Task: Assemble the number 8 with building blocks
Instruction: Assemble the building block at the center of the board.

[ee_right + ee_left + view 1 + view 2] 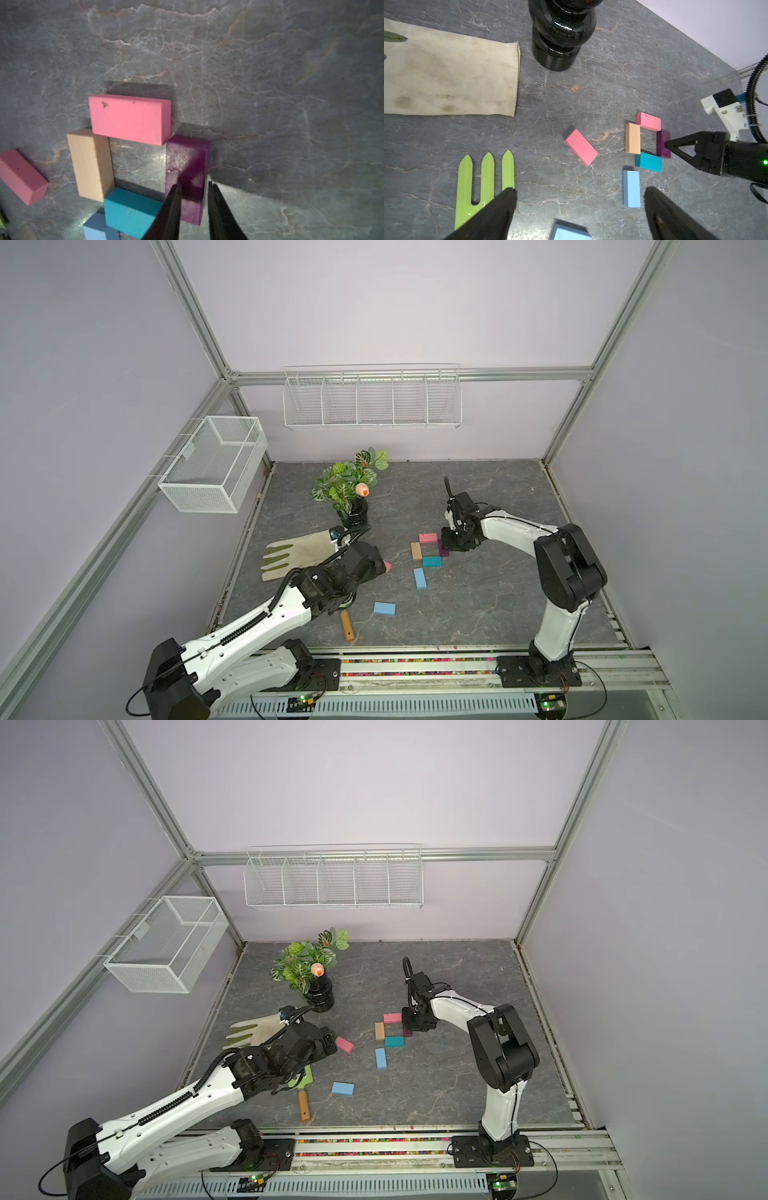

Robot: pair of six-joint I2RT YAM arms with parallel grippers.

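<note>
Four building blocks form a square ring right of centre: pink (pixel 428 537) at the back, tan (pixel 416 551) on the left, teal (pixel 432 561) in front, dark purple (pixel 187 158) on the right. My right gripper (pixel 194 185) points down, its fingers slightly open over the purple block, which lies flat on the table. One light blue block (pixel 419 578) lies just in front of the ring. A second one (pixel 384 608) lies nearer the front. A loose pink block (pixel 581 147) lies left of the ring. My left gripper (pixel 580 189) hovers open and empty beside it.
A green garden fork (pixel 483 182) with a wooden handle (pixel 347 625) lies under my left arm. A canvas glove (pixel 299 551) lies at the left, and a black vase (pixel 353 514) with a plant stands behind it. Wire baskets (pixel 372 398) hang on the walls.
</note>
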